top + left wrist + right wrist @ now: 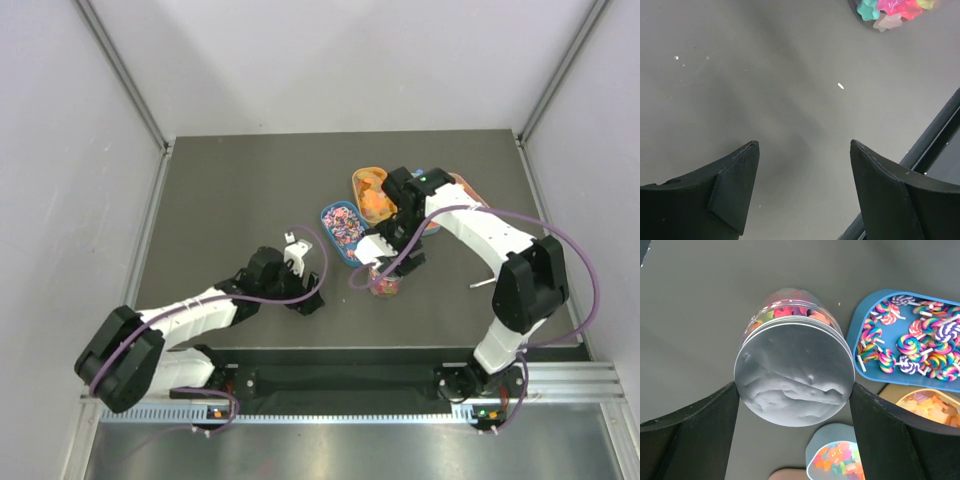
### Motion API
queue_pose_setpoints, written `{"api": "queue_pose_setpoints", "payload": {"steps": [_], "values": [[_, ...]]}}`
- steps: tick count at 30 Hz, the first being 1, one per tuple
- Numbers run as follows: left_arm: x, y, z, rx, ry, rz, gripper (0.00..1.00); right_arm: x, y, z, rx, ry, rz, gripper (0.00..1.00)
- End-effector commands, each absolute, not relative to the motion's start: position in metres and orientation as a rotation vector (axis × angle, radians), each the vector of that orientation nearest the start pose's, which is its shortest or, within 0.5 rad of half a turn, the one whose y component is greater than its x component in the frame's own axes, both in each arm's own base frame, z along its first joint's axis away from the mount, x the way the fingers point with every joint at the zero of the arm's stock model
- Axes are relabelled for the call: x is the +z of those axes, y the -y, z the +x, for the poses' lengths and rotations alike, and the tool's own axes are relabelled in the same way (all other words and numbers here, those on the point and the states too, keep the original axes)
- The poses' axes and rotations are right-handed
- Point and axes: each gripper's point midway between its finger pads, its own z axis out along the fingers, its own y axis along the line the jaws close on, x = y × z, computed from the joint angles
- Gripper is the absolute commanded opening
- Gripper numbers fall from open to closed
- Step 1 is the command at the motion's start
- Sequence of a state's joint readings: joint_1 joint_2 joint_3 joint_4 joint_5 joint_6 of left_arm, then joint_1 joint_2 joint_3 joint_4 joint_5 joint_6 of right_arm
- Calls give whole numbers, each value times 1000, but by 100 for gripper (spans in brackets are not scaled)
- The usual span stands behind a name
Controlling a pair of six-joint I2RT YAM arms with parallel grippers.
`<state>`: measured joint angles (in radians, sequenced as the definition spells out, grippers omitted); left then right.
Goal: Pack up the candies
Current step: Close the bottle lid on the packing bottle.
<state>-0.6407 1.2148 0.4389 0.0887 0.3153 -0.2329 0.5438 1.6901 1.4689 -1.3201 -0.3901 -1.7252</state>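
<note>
A clear round jar (pixel 386 286) filled with mixed candies (pixel 785 307) stands right of centre, capped by a silver lid (pixel 795 377). My right gripper (pixel 794 390) hangs over the jar, and its fingers (pixel 700 425) press against both sides of the lid. More candies lie in oval trays: swirl lollipops in a blue tray (pixel 342 225), orange gummies in an orange tray (pixel 372 193). My left gripper (pixel 804 150) is open and empty over bare table, left of the jar. Star-shaped candies (pixel 890 10) show at the top right of the left wrist view.
A small light-blue tray (pixel 837 460) of gummies sits just beneath the right gripper. Another tray (pixel 462 188) is partly hidden behind the right arm. A metal scoop (pixel 482 283) lies near the right arm. The table's black front rail (pixel 935 130) runs close to the left gripper.
</note>
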Motion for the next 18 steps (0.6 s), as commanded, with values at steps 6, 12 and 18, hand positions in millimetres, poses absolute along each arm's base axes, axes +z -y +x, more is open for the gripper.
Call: {"api": "queue_pose_setpoints", "payload": {"steps": [6, 12, 18], "values": [[61, 247, 221, -770, -2148, 667, 80, 128, -197, 239, 551, -1144, -2652, 61], [60, 274, 218, -745, -2101, 831, 82, 120, -195, 237, 561, -1143, -2686, 61], [55, 282, 203, -728, -2073, 926, 82, 116, -191, 235, 565, -1153, -2707, 61]]}}
